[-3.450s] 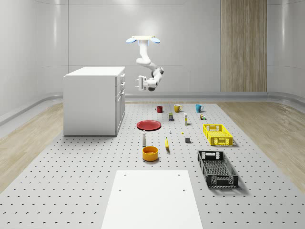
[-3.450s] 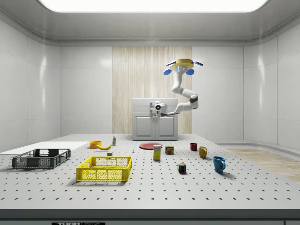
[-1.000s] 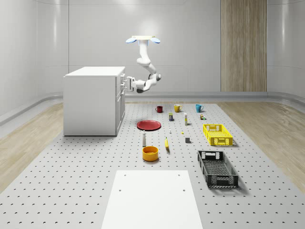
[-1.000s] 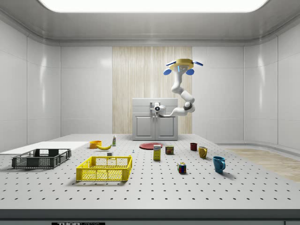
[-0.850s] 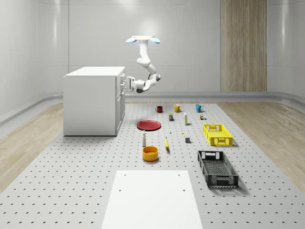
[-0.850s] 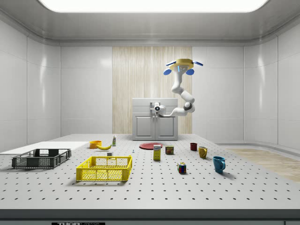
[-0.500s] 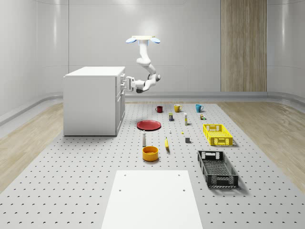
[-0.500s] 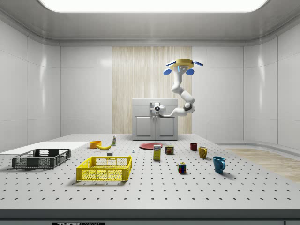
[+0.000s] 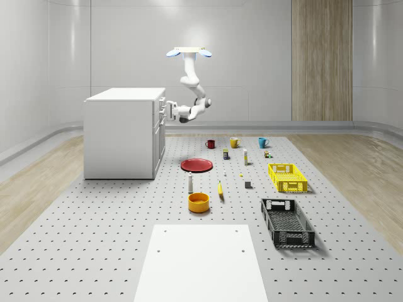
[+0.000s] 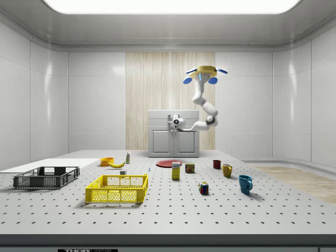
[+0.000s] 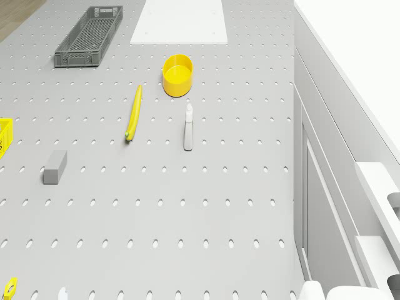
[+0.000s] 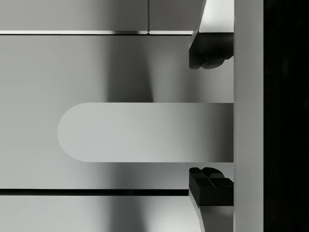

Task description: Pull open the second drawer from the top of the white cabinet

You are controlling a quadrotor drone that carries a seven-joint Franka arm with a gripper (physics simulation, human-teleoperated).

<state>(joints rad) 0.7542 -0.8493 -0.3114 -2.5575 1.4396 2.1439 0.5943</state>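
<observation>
Bright, even overhead light (soft shadows)

Pale grey panelled walls (image 9: 252,56) enclose the room, with one vertical wood-slat panel (image 9: 321,60) on the far wall. A grey perforated floor plate (image 9: 94,251) covers the middle, flanked by light wooden flooring (image 9: 365,176). A long bright ceiling light (image 10: 168,5) glows overhead in the side view.

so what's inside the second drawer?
Cannot tell: the drawer front looks shut, contents covered. The handle sits between the gripper fingers; the drone hovers beside the white cabinet.
</observation>
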